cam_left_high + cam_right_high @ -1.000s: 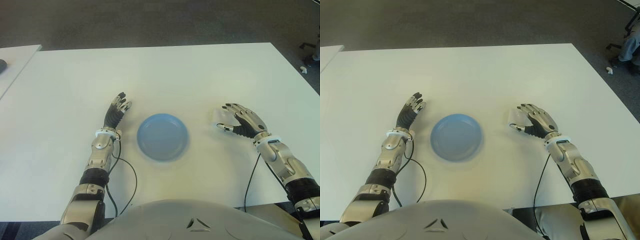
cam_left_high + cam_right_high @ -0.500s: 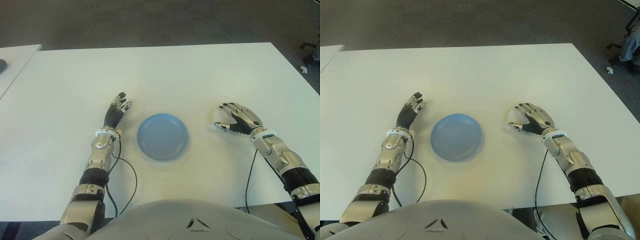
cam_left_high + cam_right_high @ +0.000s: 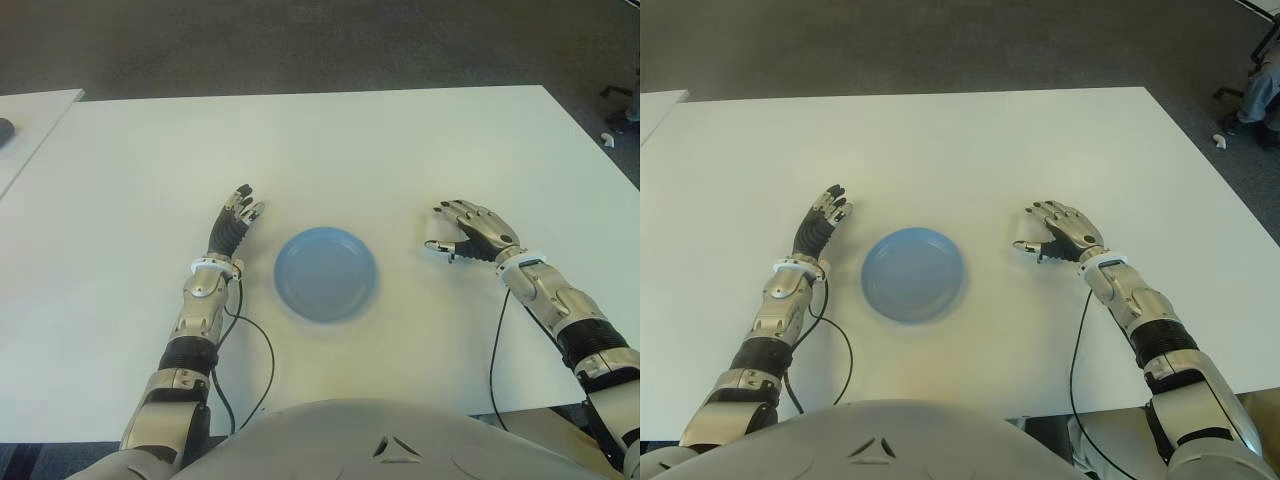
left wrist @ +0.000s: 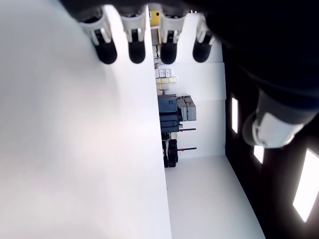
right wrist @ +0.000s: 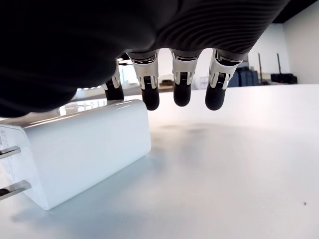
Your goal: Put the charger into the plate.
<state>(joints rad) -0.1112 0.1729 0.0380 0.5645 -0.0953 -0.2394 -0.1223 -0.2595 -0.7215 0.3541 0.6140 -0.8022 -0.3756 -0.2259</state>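
The blue plate (image 3: 325,273) sits on the white table (image 3: 330,150) between the two hands. To its right, the right hand (image 3: 473,232) arches over the white charger (image 5: 79,147), fingers (image 5: 182,89) curved down above it but not gripping; the charger lies on the table under the palm. The left hand (image 3: 233,222) shows left of the plate, fingers extended and holding nothing.

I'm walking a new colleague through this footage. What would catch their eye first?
The blue plate sits alone in the middle of the white table, with nothing in it. To its right, the right hand arches over a white charger lying on the table, fingertips at its top edge but not closed on it. The left hand shows left of the plate, fingers straight.
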